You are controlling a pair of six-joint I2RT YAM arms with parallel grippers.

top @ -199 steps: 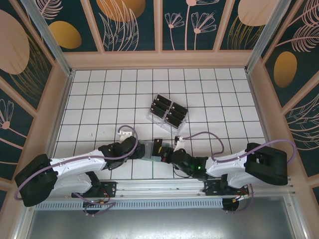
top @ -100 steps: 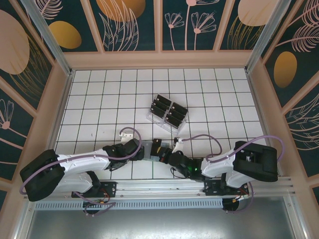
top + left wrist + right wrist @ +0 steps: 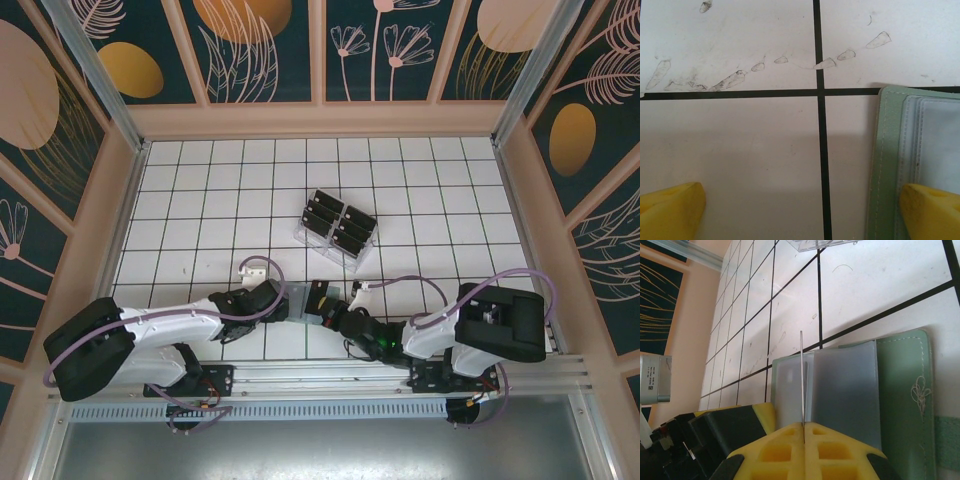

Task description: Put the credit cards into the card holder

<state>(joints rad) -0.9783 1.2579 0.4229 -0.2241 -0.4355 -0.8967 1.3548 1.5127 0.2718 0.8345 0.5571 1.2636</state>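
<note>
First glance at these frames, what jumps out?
Both arms meet at the near centre of the tiled table, over the open green card holder. The right gripper pinches a credit card edge-on over the holder's clear sleeves, while the left gripper is open with one finger at the holder's edge. Further back sits a clear rack of black cards.
</note>
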